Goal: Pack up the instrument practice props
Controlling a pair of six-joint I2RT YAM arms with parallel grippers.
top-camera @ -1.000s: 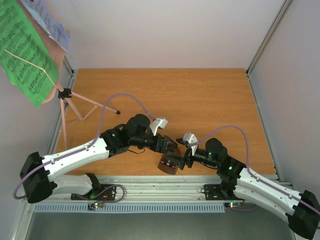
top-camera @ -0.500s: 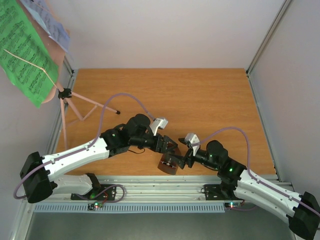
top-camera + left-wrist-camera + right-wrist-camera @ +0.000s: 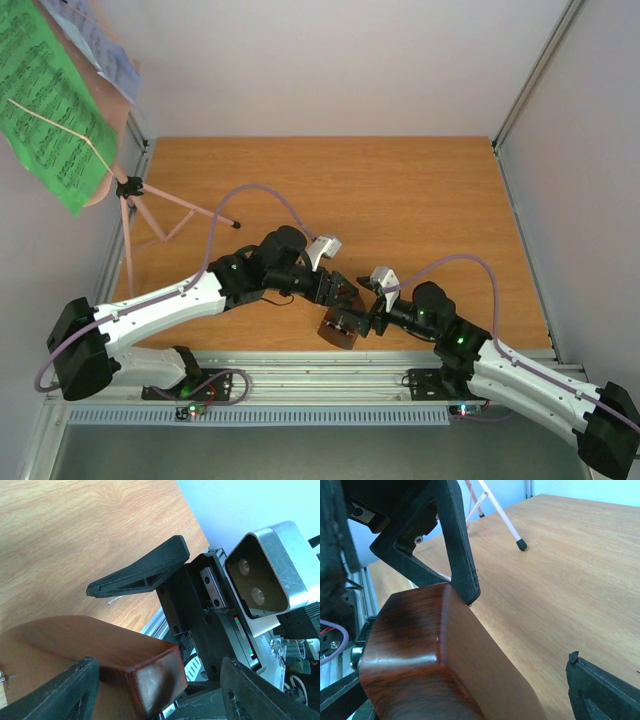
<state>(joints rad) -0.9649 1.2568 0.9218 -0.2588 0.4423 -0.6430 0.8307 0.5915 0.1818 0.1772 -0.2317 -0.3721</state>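
Note:
The reddish-brown metronome [image 3: 338,329] stands near the table's front edge, between both arms. My left gripper [image 3: 338,297] is open and straddles it from behind. In the left wrist view the metronome [image 3: 90,655] lies against one finger [image 3: 60,692], with a gap to the other finger [image 3: 265,695]. My right gripper [image 3: 353,322] is open at its right side. In the right wrist view the metronome [image 3: 445,655] fills the lower left, well apart from the far finger [image 3: 602,692]. The pink music stand [image 3: 132,190] stands at the far left, holding the green sheet [image 3: 50,100] and a white sheet [image 3: 95,40].
A tripod leg [image 3: 497,517] of the stand reaches out over the wooden table [image 3: 400,190]. An aluminium rail [image 3: 330,375] runs along the front edge. Walls close in the left, back and right sides.
The left arm has shifted slightly right, its gripper staying over the metronome. The right gripper has drawn back a little. The metronome has also shifted slightly right.

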